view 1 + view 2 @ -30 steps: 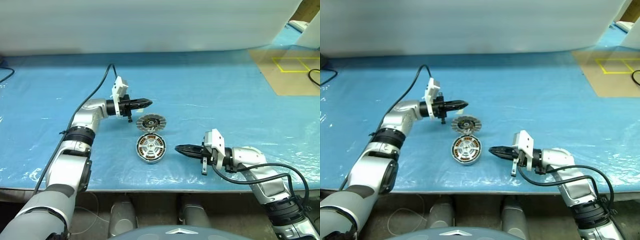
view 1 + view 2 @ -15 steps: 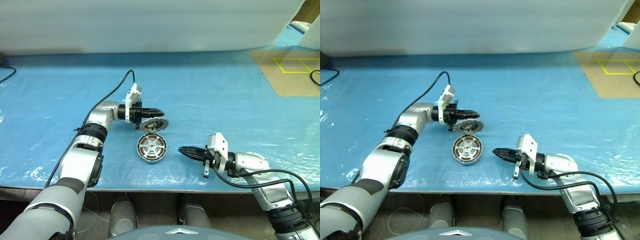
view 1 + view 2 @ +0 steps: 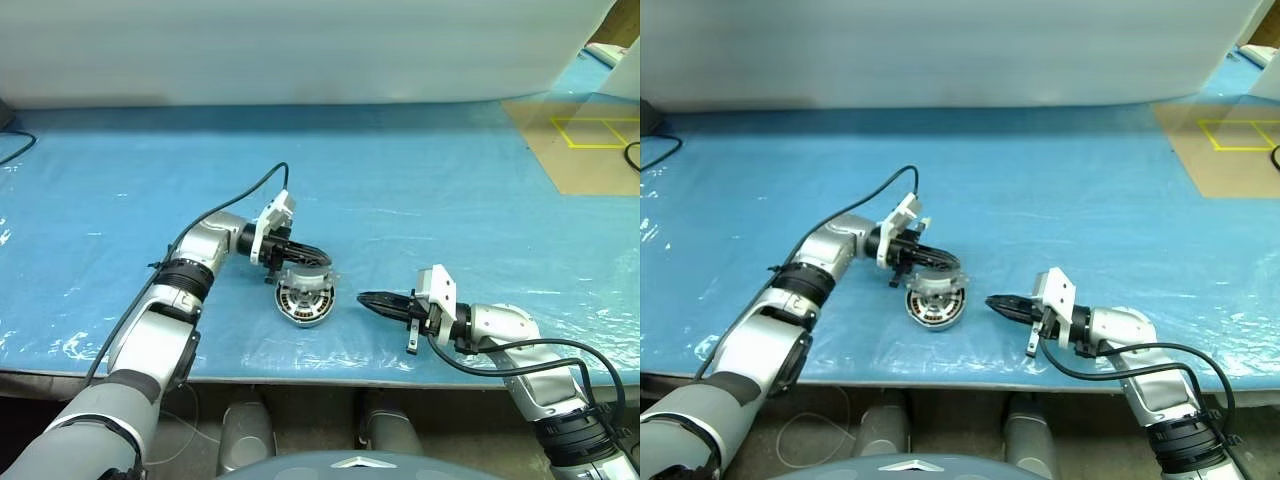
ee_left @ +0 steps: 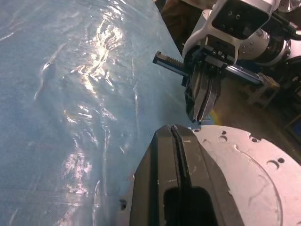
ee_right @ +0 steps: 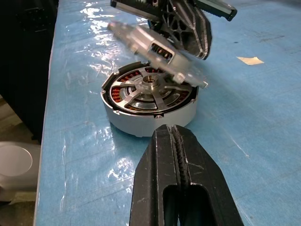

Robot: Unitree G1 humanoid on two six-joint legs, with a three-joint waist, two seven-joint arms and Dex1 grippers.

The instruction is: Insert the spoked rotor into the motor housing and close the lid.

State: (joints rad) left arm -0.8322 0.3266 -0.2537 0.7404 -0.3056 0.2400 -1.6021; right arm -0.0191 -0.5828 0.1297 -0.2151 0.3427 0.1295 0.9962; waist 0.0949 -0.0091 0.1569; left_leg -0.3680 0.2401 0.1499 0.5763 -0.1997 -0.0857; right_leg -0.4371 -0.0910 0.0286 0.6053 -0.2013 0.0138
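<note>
One blue-covered surface [image 3: 420,190] spreads wide and bare beyond both claws; its front edge runs close behind them. One motor housing [image 3: 303,302] sits between the two claws, with the spoked rotor seated inside it. One lid [image 5: 155,49] hangs tilted over the housing, under the left claw [image 3: 318,262], whose fingers are together. The right claw [image 3: 366,298], fingers together, points at the housing, just beside it.

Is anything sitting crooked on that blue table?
Yes. The round silver lid is tilted over the round metal motor housing with copper windings, one edge low and the other raised, not seated flat. The left pincer, shut, is at the lid. Nothing looks spilled or broken.
</note>
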